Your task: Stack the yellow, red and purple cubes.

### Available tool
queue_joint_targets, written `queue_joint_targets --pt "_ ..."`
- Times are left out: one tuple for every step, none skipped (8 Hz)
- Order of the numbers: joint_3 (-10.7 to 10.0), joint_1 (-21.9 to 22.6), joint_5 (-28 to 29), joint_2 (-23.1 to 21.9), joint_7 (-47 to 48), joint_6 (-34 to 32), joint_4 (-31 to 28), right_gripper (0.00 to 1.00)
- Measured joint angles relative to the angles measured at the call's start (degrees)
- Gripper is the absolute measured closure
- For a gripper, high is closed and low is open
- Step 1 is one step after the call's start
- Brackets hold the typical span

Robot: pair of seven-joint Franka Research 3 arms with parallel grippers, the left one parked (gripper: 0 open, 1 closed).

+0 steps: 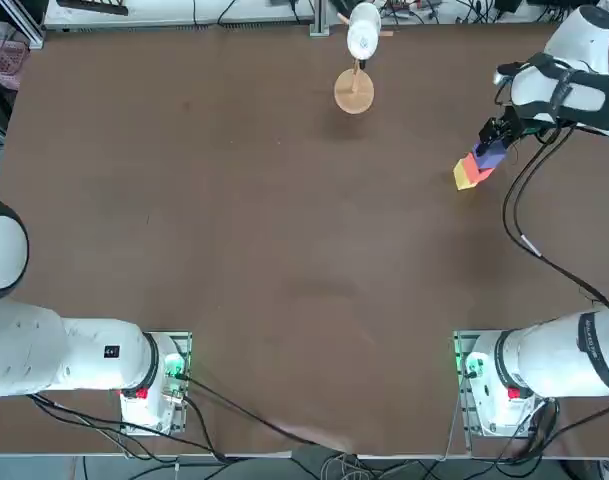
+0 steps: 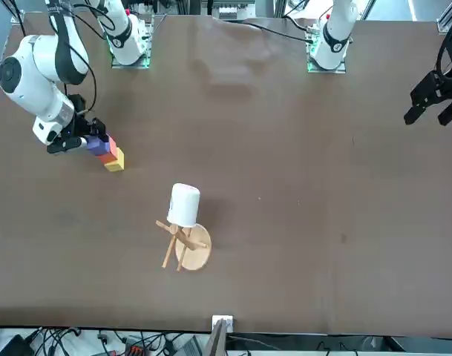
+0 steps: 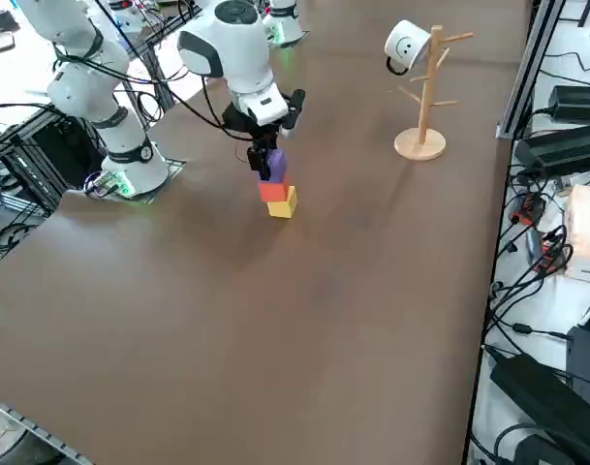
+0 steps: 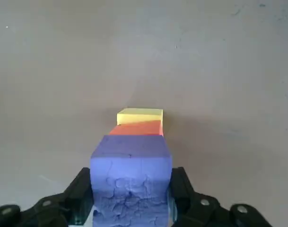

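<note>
No text, number or brand can be read; only a smiley face on the white cup (image 3: 407,45).

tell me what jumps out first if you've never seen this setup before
The little colour tower near the table's right edge: yellow cube at the bottom, red cube on it, purple cube on top. The right gripper is shut on the purple cube, a finger on each side, directly above the stack. Across the table stands a wooden stand with a white smiley-faced cup hung on it.
</note>
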Motion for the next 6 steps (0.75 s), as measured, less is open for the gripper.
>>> queue_joint_targets --pt "0.0 0.0 0.0 0.0 0.0 0.0 0.0 0.17" --pt "0.0 0.0 0.0 0.0 0.0 0.0 0.0 0.16" --pt "0.0 0.0 0.0 0.0 0.1 0.0 0.0 0.14" --pt "0.0 0.0 0.0 0.0 0.1 0.0 0.0 0.14" --pt "0.0 0.0 0.0 0.0 0.2 0.0 0.0 0.04" --pt "0.0 0.0 0.0 0.0 0.3 0.0 0.0 0.0"
